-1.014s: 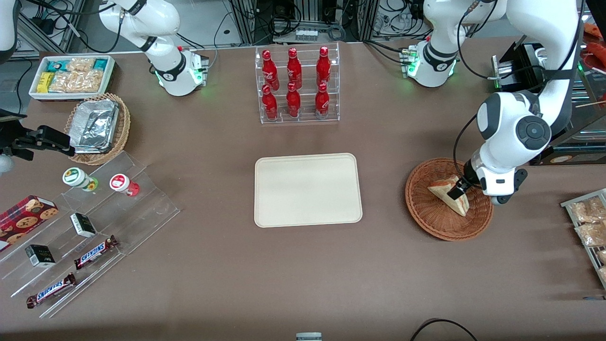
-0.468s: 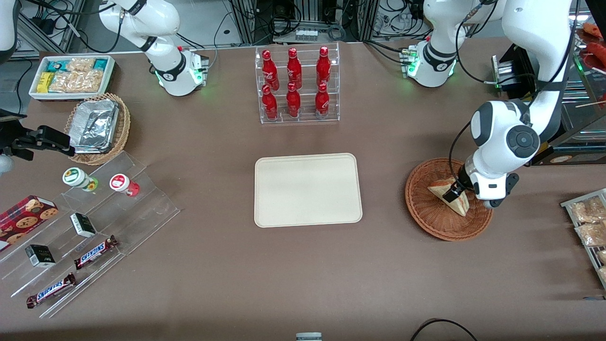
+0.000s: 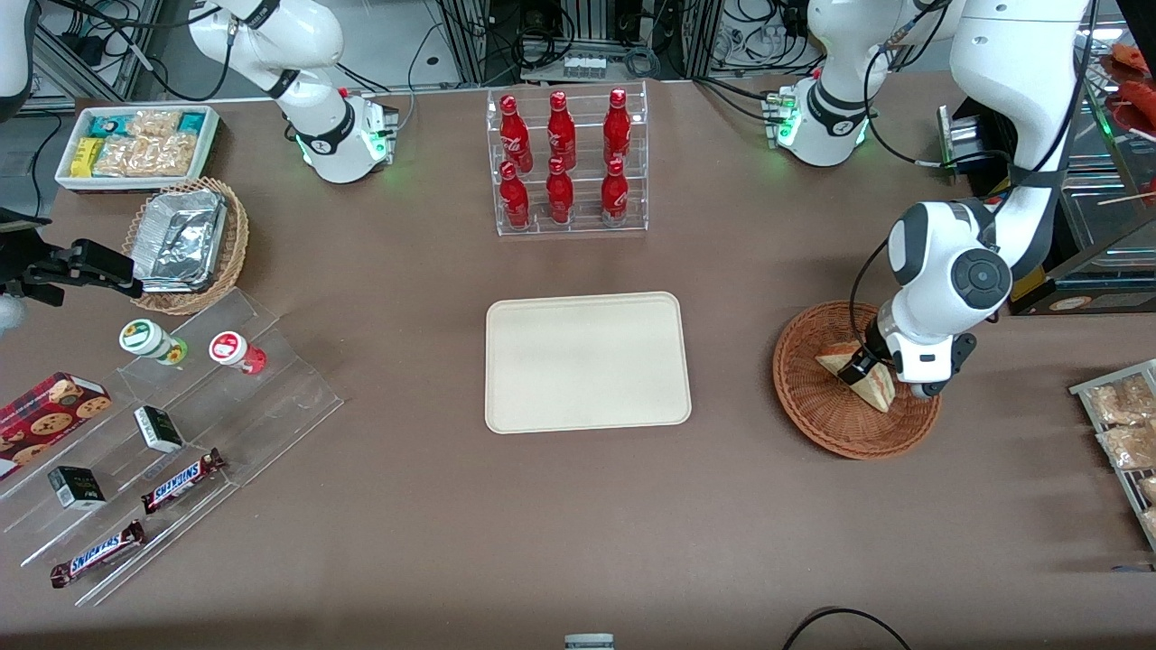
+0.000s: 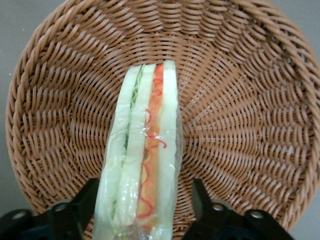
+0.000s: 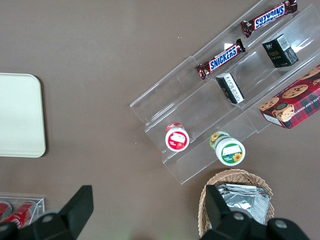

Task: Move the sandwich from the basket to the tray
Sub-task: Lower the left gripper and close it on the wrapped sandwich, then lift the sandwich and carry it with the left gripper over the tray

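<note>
The sandwich (image 3: pixel 878 392), a wrapped tan wedge with red, white and green layers, stands on edge in the round reddish-brown wicker basket (image 3: pixel 817 411) toward the working arm's end of the table. My left gripper (image 3: pixel 856 368) is down in the basket with its jaws open, one on each side of the sandwich. In the left wrist view the sandwich (image 4: pixel 145 145) runs between the two black fingers (image 4: pixel 201 196) of the gripper (image 4: pixel 145 184), with a small gap on one side, and the basket (image 4: pixel 240 100) weave lies all around. The cream tray (image 3: pixel 587 361) lies bare at mid-table.
A clear rack of red bottles (image 3: pixel 567 162) stands farther from the front camera than the tray. A wire rack of snack packets (image 3: pixel 1120 424) lies at the table edge beside the basket. Stepped acrylic shelves with snacks (image 3: pixel 172 424) and a foil-tray basket (image 3: pixel 185 244) lie toward the parked arm's end.
My left arm's wrist has shifted a little toward the tray and come lower over the basket. The sandwich has not moved.
</note>
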You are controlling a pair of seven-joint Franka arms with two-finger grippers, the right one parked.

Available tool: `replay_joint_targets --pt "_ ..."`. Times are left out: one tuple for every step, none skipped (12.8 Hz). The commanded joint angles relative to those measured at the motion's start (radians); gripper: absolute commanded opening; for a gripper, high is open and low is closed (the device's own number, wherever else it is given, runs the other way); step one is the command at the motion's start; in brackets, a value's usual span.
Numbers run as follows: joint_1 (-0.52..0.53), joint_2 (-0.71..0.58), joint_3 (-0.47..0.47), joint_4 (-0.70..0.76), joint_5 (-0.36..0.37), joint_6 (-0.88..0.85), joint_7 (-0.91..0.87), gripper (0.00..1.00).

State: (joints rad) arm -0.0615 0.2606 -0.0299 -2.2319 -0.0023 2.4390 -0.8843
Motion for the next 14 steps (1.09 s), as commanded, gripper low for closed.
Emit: replay_joint_targets --pt "-0.004 -0.035 0.002 -0.022 -0.002 -0.017 0.002 0.0" --pt "-0.008 -0.049 0.001 -0.012 0.011 -0.055 0.008 0.0" --pt "-0.015 -0.066 -0.001 0.004 0.016 -0.096 0.024 0.0" --pt "-0.038 -0.079 -0.001 0.026 0.018 -0.147 0.031 0.0" --pt "-0.058 -0.083 -0.001 0.059 0.019 -0.199 0.037 0.0" --pt "-0.086 -0.081 -0.001 0.105 0.027 -0.266 0.053 0.0" --pt "-0.115 -0.078 -0.001 0.151 0.039 -0.337 0.083 0.0" --pt "-0.144 -0.078 -0.001 0.19 0.045 -0.394 0.131 0.0" --pt "-0.174 -0.077 -0.002 0.217 0.045 -0.425 0.163 0.0" --pt "-0.21 -0.072 -0.005 0.236 0.045 -0.428 0.174 0.0" --pt "-0.253 -0.061 -0.005 0.254 0.045 -0.428 0.198 0.0" --pt "-0.285 -0.051 -0.005 0.273 0.044 -0.426 0.226 0.0" --pt "-0.32 -0.035 -0.005 0.296 0.041 -0.426 0.229 0.0" --pt "-0.351 -0.012 -0.005 0.325 0.039 -0.428 0.231 0.0"
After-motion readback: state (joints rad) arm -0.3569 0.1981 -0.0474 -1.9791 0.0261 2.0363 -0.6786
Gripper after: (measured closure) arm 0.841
